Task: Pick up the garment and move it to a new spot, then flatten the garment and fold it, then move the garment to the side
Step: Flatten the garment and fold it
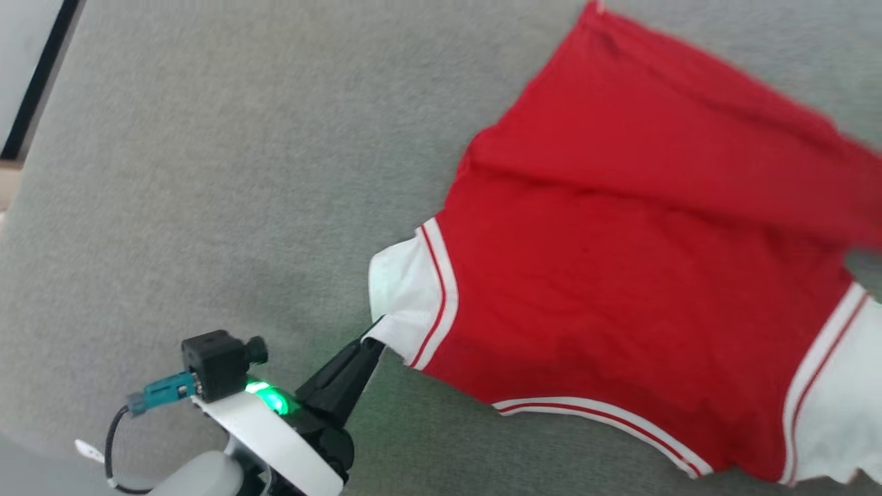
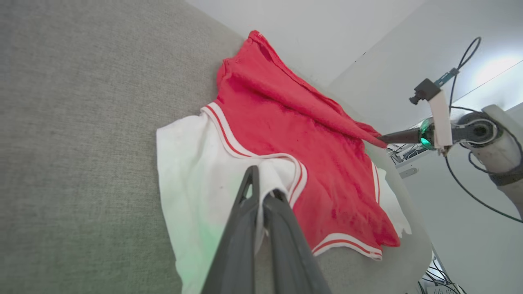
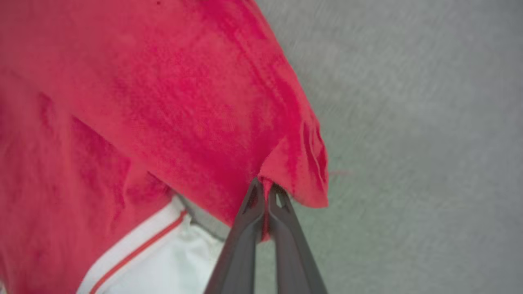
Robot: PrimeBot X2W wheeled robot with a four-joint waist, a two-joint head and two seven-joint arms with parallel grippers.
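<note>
On the grey surface (image 1: 207, 172), head view: red garment (image 1: 620, 275) partly folded over, white sleeve end pinched in left gripper (image 1: 372, 342).
Left wrist view: same pinch on white sleeve cloth; right gripper (image 2: 382, 139) clamping far red edge.
Right wrist view: tips pressed together on red fold.

Head cam: high, steep look down on grey bench (image 1: 207, 172), frame tilted; shirt (image 1: 620, 275) fills right half, left pincer (image 1: 372, 342) low left. Left wrist cam: low, close, looks along own pincer across bench to pale wall (image 2: 327, 24); catches right pincer (image 2: 382, 139) far side. Right wrist cam: very near, down onto red cloth, blurred. All three share shirt; head and left wrist share white sleeve (image 1: 403, 289).
</note>
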